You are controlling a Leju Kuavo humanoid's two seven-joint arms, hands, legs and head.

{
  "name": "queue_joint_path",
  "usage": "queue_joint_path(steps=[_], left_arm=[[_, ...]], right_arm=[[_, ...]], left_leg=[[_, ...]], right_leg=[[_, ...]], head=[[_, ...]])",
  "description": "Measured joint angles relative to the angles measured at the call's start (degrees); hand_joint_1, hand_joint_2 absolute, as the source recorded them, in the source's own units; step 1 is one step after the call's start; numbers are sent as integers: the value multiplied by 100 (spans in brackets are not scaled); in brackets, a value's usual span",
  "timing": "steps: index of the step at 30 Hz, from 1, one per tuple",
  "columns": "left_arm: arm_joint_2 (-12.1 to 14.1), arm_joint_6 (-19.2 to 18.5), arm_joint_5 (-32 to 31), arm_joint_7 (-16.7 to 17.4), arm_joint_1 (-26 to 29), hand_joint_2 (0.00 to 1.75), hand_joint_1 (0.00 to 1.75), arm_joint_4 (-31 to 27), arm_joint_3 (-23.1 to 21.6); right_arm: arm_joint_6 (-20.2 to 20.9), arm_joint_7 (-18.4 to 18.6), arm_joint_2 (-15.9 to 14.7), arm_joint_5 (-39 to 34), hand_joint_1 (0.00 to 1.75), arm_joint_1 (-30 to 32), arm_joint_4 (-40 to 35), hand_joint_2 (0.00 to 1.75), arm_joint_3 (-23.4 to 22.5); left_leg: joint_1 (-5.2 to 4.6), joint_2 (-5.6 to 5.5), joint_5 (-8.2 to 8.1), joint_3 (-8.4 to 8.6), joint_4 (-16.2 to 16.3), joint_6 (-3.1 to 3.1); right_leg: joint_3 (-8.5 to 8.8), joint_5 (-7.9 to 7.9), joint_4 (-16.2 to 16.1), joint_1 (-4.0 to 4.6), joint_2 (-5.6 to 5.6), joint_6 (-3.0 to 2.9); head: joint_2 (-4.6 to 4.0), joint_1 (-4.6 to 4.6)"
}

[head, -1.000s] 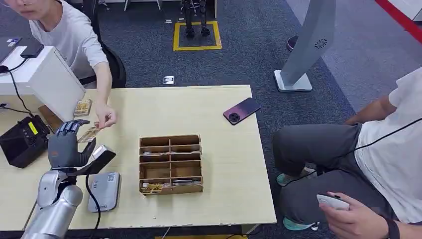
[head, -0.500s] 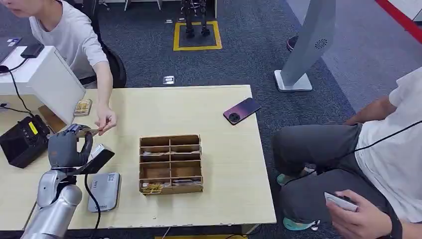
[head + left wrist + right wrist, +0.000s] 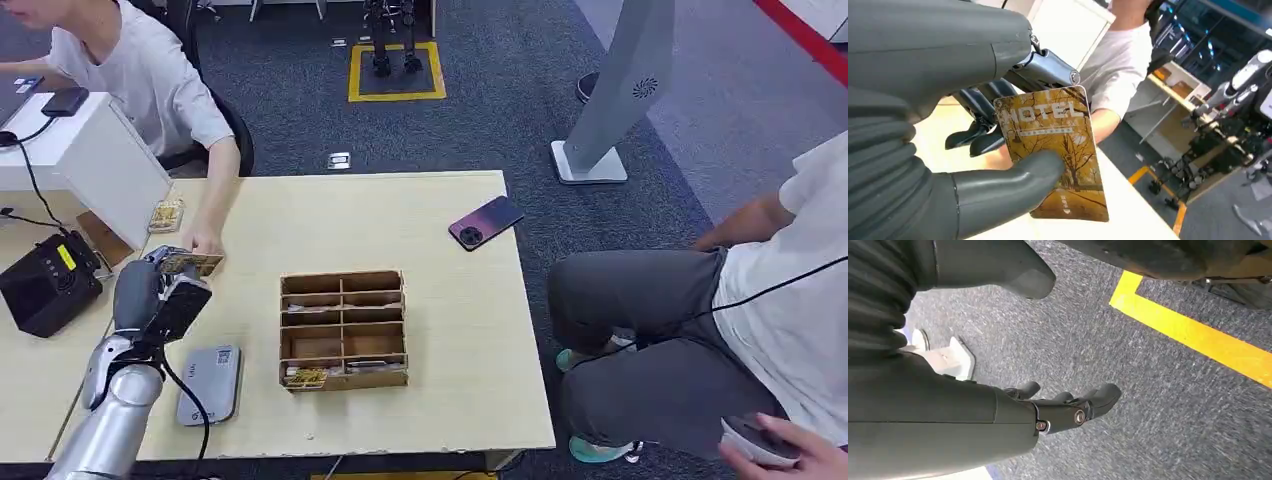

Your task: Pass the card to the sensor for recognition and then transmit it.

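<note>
My left hand is raised over the table's left side and pinches a golden hotel card between thumb and fingers. In the left wrist view the card reads HOTEL over a picture of yellow trees, with my thumb pressed on its face. A seated person's hand rests on the table just beyond the card, apart from it. The grey card sensor lies flat on the table below my left hand. My right hand hangs over the carpet with its fingers apart and nothing in them.
A wooden divided box with cards in some slots stands mid-table. A phone lies at the far right, a small card stack far left. A black device and white box stand left. A second person sits to the right.
The person handed the card over and drew their hand back to the table. My left hand closed on the card and turned, moving slightly right.
</note>
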Motion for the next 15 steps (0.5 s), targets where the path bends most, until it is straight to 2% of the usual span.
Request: queue_joint_path(steps=[7, 15], left_arm=[[66, -94, 94, 57, 571, 175, 175, -532, 85], [85, -201, 136, 83, 749, 175, 175, -774, 142]], right_arm=[[-37, 9, 0, -51, 0, 31, 0, 175, -44], [-88, 9, 0, -103, 0, 32, 0, 175, -81]], left_leg=[[0, -4, 0, -4, -1, 0], [0, -3, 1, -2, -1, 0]], right_leg=[[-4, -5, 0, 0, -6, 2], [0, -1, 0, 0, -5, 1]], head=[[0, 0], [0, 0]])
